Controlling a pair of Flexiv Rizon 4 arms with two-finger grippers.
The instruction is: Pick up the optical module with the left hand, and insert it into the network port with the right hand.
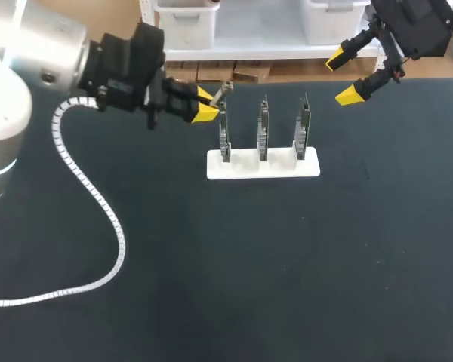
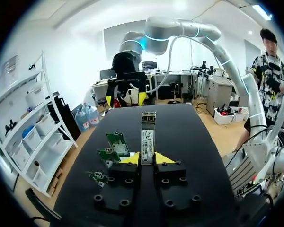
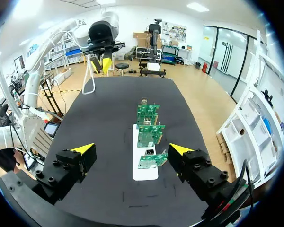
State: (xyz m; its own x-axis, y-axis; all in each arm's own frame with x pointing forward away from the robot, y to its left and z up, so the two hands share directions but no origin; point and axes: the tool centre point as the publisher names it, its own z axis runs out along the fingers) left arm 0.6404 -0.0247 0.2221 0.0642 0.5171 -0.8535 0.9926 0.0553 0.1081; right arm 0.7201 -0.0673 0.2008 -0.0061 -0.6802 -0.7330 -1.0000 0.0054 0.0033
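Left claw [image 1: 205, 105] clenched on optical module [image 1: 223, 90], module held just beside the top of the leftmost circuit board [image 1: 224, 134]; three boards stood upright in white holder [image 1: 263, 164] on worktop [image 1: 211, 264]. Right claw [image 1: 342, 77] spread wide, nothing held, apart from the rightmost board

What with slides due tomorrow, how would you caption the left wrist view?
Left tool shut on the optical module, circuit boards beside it, right tool open across the table.

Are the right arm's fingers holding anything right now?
No, the right arm's fingers stand wide apart, touching nothing, with the circuit boards ahead of them.
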